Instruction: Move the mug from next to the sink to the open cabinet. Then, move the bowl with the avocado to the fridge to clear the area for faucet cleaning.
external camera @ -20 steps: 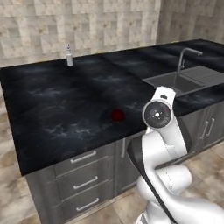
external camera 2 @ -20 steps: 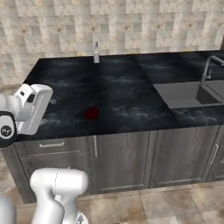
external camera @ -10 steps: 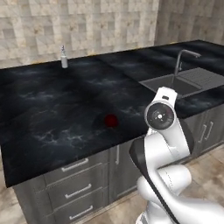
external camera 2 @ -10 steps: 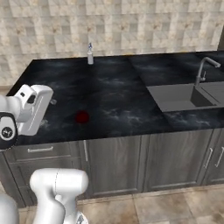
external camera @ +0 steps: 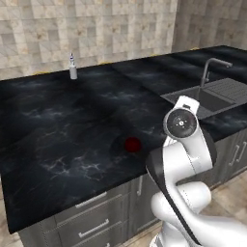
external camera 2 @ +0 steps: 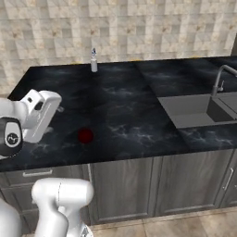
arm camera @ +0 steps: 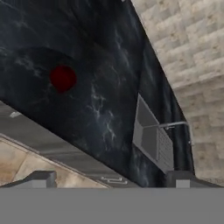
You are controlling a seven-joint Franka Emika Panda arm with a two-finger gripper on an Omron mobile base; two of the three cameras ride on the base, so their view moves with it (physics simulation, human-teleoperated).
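Left base view: beige tiled wall [external camera: 96, 29] behind black marble bench [external camera: 58, 130] | grey sink [external camera 2: 194, 110] and faucet [external camera 2: 221, 76] well apart from mug | mug [external camera: 132, 144] near bench front edge | hand [arm camera: 111, 179] fingertips wide apart, empty

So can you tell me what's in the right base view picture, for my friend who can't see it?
A small dark red mug sits alone near the front edge of a black marble counter, with the robot's white arm just to its left. A grey sink with a silver faucet is at the right, and a slim white bottle stands by the tiled wall.
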